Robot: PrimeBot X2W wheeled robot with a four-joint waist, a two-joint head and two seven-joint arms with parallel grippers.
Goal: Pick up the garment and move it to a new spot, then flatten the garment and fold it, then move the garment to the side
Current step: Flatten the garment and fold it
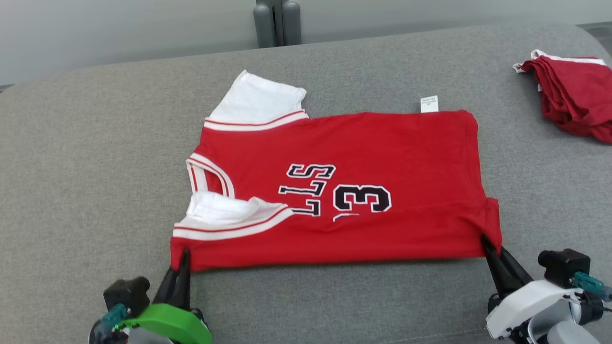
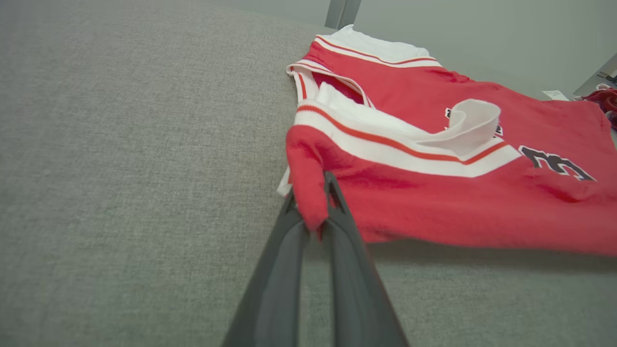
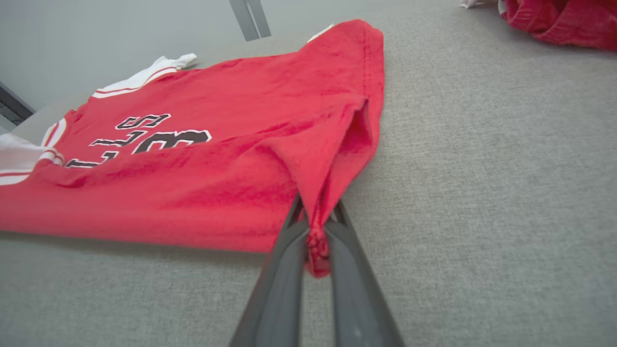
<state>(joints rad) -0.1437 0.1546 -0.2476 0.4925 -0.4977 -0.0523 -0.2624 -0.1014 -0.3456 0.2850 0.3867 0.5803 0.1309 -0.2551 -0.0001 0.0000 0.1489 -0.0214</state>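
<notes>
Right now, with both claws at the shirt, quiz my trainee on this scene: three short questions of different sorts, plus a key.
1. True or false: the left claw and the right claw each pinch a near corner of the red jersey.
2. Where does the red pile lie? A: at the robot's far right. B: at its far left. C: under the jersey.
3. Fill in: the jersey's sleeves are ___.
Key: 1 true; 2 A; 3 white.
</notes>
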